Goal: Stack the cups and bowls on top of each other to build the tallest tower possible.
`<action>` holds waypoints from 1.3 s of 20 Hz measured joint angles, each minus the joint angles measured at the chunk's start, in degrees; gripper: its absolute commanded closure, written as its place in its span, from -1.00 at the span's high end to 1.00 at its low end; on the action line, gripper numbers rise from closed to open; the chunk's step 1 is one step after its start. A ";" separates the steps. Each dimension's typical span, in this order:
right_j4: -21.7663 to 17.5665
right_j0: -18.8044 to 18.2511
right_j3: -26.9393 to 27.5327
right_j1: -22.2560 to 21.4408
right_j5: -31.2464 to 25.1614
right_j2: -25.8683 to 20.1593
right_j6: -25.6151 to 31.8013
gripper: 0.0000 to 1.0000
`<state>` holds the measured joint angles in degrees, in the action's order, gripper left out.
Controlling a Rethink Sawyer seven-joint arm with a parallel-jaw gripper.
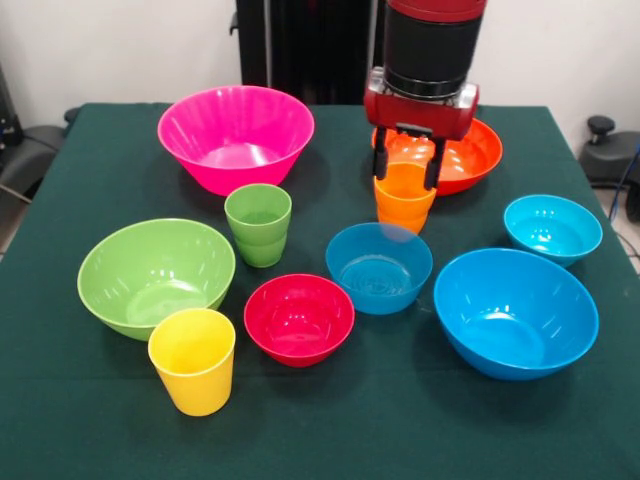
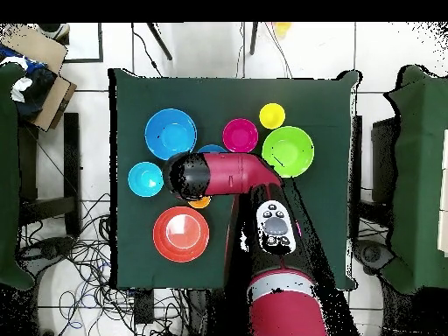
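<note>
Apparently unlabelled, the orange cup sits behind black fingers.

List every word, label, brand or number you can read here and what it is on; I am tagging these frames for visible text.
No readable text in either view.
The cups and bowls, such as the orange cup behind the gripper, are plain plastic without print.
The arm's button panel in the overhead view bears small marks, too small to read.
</note>
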<state>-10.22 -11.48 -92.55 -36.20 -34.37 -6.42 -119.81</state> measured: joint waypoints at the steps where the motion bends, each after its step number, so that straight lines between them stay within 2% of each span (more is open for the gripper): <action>1: -0.19 0.00 0.13 0.01 0.01 -0.28 0.00 1.00; 10: -2.07 -0.25 0.63 0.15 0.01 -2.23 0.00 1.00; 26: -7.48 -1.97 1.18 6.48 1.50 -2.36 0.00 1.00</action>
<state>-17.70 -13.45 -91.38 -29.71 -32.87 -8.78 -119.81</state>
